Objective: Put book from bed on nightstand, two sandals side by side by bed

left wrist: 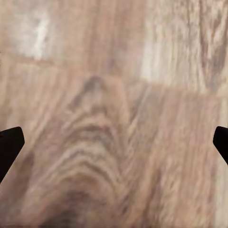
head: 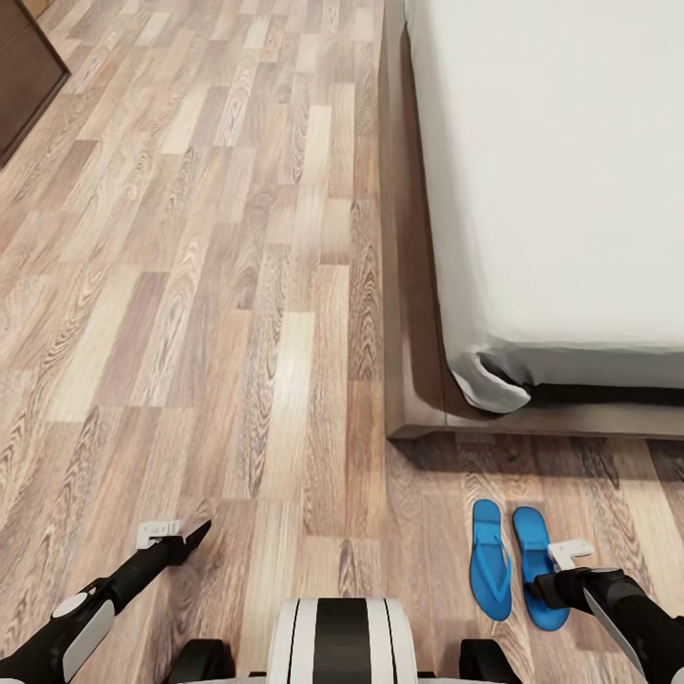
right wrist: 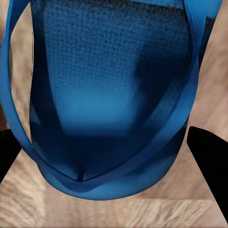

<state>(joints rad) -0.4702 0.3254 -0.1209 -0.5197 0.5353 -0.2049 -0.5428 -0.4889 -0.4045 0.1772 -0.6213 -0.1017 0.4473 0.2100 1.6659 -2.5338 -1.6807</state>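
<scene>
— From up at the head camera, what's lying where?

— The bed [head: 560,171] takes the far right, bare off-white mattress on a dark frame, nothing resting on the part I can see. Just off its near corner, on the plank floor [head: 218,313], the two sandals [head: 518,562] lie side by side, nearly touching, toes away from the bed. A dark wooden cabinet [head: 24,71] pokes in at the far left corner.

— And the arms?

— Both reach low and forward. The left gripper [head: 187,541] hangs over bare floor at the near left, well apart from the sandals. The right gripper [head: 549,589] sits right over the right-hand sandal, partly covering its near half.

— Left wrist camera?

— Blurred wood grain close up, with two dark fingertips [left wrist: 10,145] far apart at the edges. That claw is spread, gripping nothing.

— Right wrist camera?

— The blue sandal [right wrist: 111,95] is very close, straps meeting at the toe post, floor around it. The two dark fingertips [right wrist: 206,147] stand either side of the sole, wider than it, not pressing on it as far as I can see. So released, straddling the sandal.
</scene>
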